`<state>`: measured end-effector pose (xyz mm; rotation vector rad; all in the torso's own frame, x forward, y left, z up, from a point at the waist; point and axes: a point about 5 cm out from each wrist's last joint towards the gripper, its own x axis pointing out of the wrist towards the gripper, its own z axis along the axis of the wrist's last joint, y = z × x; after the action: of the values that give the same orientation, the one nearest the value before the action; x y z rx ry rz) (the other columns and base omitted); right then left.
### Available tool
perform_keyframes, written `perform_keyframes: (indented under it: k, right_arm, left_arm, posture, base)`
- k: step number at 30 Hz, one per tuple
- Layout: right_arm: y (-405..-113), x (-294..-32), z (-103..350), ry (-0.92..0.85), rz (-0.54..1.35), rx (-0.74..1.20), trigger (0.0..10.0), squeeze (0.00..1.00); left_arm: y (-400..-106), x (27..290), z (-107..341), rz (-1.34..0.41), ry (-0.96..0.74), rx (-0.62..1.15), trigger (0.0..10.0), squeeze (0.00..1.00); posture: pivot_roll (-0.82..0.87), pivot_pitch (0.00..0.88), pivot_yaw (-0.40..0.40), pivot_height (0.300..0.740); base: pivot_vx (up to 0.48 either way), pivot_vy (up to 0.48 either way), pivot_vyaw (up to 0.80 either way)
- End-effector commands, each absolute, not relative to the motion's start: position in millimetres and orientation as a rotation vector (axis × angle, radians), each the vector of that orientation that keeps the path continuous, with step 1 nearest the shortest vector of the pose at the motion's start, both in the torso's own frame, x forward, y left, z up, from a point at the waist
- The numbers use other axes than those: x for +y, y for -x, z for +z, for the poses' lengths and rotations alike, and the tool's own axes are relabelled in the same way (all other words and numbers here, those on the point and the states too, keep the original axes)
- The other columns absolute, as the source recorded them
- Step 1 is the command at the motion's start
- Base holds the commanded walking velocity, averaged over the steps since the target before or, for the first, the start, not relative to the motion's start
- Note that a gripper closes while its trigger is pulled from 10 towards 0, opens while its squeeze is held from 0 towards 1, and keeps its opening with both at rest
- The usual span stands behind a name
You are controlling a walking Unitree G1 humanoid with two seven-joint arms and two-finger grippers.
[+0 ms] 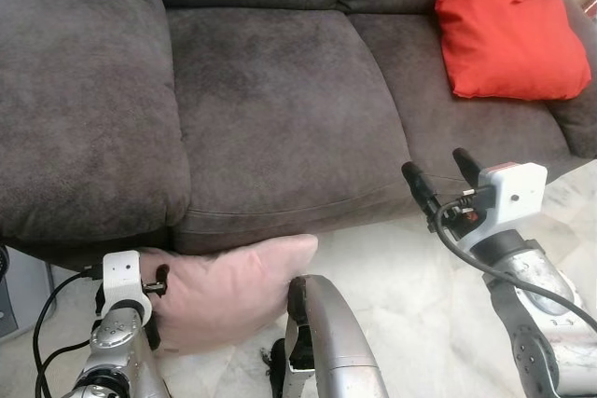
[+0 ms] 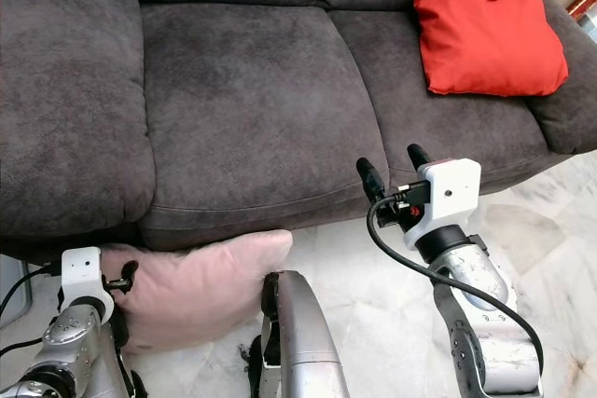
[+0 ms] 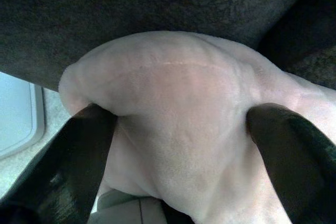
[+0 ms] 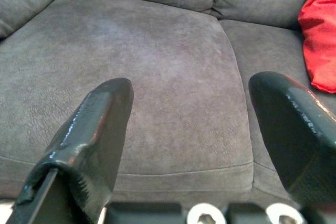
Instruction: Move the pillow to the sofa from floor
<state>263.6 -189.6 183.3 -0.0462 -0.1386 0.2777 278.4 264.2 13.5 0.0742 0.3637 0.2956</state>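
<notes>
A pale pink pillow (image 1: 233, 286) lies low against the front of the dark grey sofa (image 1: 280, 109), just under the seat cushion's edge. My left gripper (image 3: 178, 145) is open around the pillow's left end, and both black fingers (image 3: 79, 161) press into the soft fabric. In the eye views the left wrist (image 1: 121, 277) sits at the pillow's left side, with the fingers buried in it. My right gripper (image 1: 437, 167) hangs open and empty in front of the sofa's right seat, above the floor.
A red cushion (image 1: 508, 25) leans in the sofa's right corner. The middle seat (image 4: 157, 77) is bare. A silver part of my body (image 1: 322, 323) rises at the bottom centre, just right of the pillow. White marble floor (image 1: 401, 277) runs along the sofa front.
</notes>
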Motion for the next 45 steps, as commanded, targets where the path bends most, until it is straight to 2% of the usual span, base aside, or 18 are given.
perform_keyframes:
  k: [1, 23, 45]
  right_arm:
    - [-258.2, -197.8, 185.5, 0.062, 0.257, -0.138, 10.0, 0.00]
    - [-260.8, -195.8, 184.6, 0.072, 0.277, -0.122, 10.0, 0.00]
    - [-266.2, -190.9, 180.1, 0.055, 0.263, -0.130, 10.0, 0.00]
  left_arm:
    - [-269.3, 259.2, 0.6, 0.286, -0.087, 0.431, 0.0, 0.00]
    - [-264.2, 257.2, -5.0, 0.283, -0.115, 0.456, 0.0, 0.00]
    - [-266.1, 261.2, -2.5, 0.284, -0.125, 0.460, 0.0, 0.00]
  posture:
    - [-0.12, 0.302, -0.336, 0.538]
    - [-0.11, 0.288, -0.343, 0.538]
    - [-0.08, 0.262, -0.312, 0.538]
  base:
    - [0.000, 0.000, 0.00]
    - [0.000, 0.000, 0.00]
    - [0.000, 0.000, 0.00]
